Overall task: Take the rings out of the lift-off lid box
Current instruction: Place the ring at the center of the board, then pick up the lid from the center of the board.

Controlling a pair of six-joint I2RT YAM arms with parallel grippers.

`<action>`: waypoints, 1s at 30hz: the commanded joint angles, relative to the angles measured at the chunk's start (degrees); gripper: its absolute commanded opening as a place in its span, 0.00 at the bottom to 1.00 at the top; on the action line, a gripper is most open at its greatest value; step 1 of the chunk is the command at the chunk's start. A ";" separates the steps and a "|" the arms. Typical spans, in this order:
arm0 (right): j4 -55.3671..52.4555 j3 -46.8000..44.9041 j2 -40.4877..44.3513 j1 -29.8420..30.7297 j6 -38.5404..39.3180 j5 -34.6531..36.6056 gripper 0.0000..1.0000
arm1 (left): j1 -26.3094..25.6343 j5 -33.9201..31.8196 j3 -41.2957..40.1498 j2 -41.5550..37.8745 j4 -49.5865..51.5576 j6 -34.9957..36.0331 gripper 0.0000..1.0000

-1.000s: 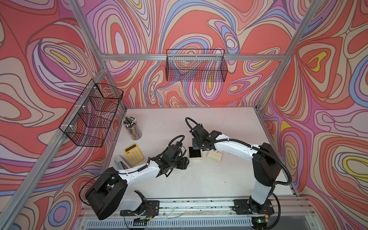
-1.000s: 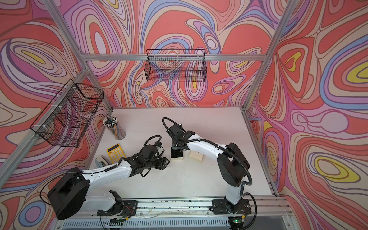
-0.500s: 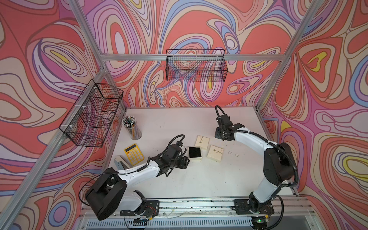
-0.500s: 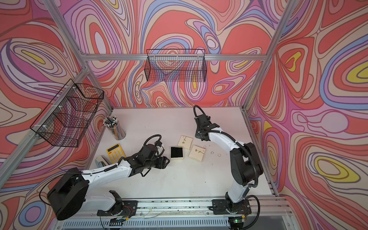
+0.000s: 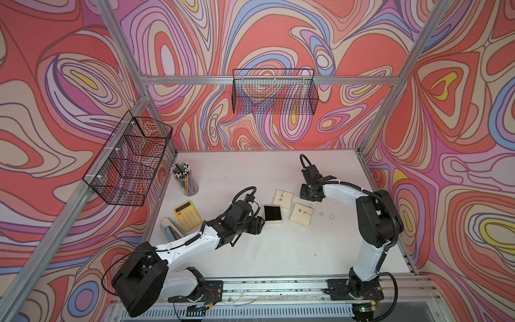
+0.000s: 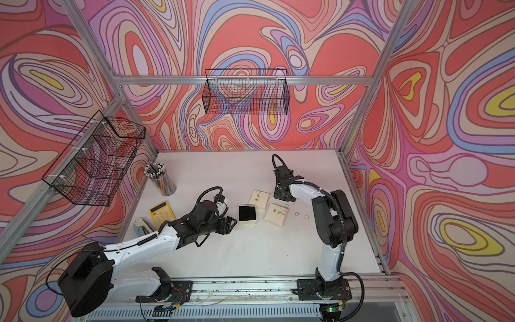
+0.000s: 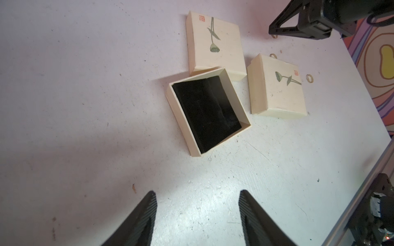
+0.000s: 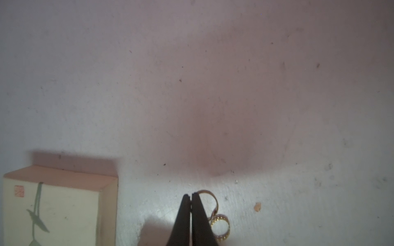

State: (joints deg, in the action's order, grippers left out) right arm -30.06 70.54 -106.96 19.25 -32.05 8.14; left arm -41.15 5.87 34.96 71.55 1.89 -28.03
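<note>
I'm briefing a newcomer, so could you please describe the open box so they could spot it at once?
On the white table, look right of the yellow calculator. The open box lies there, just beyond the left gripper. Only it shows a black lining; its two cream neighbours have plant-painted tops.

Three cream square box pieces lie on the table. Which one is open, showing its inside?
The box with the black lining, lying closest to the left gripper. The other two show only closed cream tops painted with a lotus stem.
</note>
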 commanded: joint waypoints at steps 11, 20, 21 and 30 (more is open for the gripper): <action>-2.23 2.54 3.05 3.68 1.61 -2.84 0.83 | 1.13 -2.10 0.42 -3.29 3.69 1.27 0.66; -5.85 9.71 -1.45 11.29 -6.34 -7.17 0.91 | 1.95 -2.20 0.57 -3.78 4.42 1.88 0.74; -7.11 10.62 -2.18 11.68 -7.38 -6.71 0.92 | 1.96 -2.22 0.63 -3.83 4.35 2.09 0.75; -12.10 13.81 -7.66 12.40 -12.36 -2.75 0.94 | 2.12 -3.90 -0.90 -6.97 5.31 3.20 0.87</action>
State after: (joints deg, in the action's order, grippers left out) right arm -39.09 82.96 -113.58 31.53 -41.47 3.44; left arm -39.31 3.62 34.94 66.35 4.97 -25.91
